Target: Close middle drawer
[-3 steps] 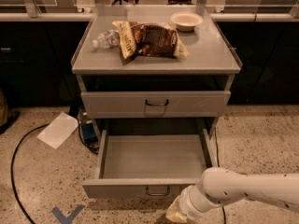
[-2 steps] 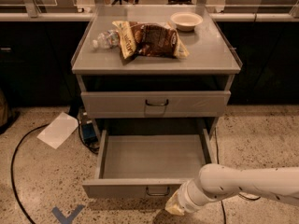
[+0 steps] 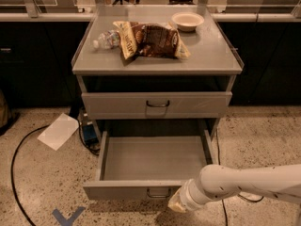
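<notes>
The middle drawer (image 3: 155, 159) is pulled far out of the grey cabinet (image 3: 155, 60), and its inside is empty. Its low flat front panel (image 3: 127, 190) faces me, with a small dark wire handle (image 3: 158, 192) at the centre. My gripper (image 3: 177, 204) is at the end of the white arm (image 3: 244, 182), which reaches in from the right. It sits low at the front panel, just right of the handle, close to or touching the panel's lower edge. The drawer above (image 3: 156, 104) is shut.
On the cabinet top lie a chip bag (image 3: 150, 39), a plastic bottle (image 3: 106, 39) and a white bowl (image 3: 187, 20). A sheet of paper (image 3: 58, 131), a black cable (image 3: 19, 164) and a blue floor mark (image 3: 67, 216) are on the floor to the left.
My gripper and arm have crept slightly left and up toward the drawer's front panel. The drawer has not visibly moved.
</notes>
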You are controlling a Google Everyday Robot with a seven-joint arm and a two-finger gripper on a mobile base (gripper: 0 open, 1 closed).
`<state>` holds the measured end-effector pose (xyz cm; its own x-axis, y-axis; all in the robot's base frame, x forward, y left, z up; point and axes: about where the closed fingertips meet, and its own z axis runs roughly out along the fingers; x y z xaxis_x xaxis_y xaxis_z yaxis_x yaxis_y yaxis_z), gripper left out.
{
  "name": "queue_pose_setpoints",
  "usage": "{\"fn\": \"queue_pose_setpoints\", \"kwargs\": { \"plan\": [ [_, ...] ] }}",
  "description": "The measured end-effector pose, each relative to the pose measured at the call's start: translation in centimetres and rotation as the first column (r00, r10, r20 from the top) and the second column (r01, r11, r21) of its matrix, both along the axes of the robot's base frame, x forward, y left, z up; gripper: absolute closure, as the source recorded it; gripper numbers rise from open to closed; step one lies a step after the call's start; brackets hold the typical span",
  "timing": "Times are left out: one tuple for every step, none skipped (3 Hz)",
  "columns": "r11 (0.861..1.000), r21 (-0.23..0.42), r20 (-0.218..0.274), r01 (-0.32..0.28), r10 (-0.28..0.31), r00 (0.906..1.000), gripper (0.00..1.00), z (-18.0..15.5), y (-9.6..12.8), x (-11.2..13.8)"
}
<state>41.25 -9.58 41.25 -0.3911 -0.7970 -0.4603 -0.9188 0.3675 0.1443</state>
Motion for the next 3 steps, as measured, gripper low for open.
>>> {"fn": "queue_pose_setpoints", "kwargs": {
  "plan": [
    [0.994,-0.025,0.048,0.107,-0.106,0.9932,1.0,-0.9,-3.2,3.1],
    [0.994,-0.025,0.048,0.107,-0.106,0.9932,1.0,-0.9,-3.2,3.1],
    [0.991,0.006,0.039,0.131,-0.131,0.9906,1.0,-1.6,-2.9,4.3]
  ]
}}
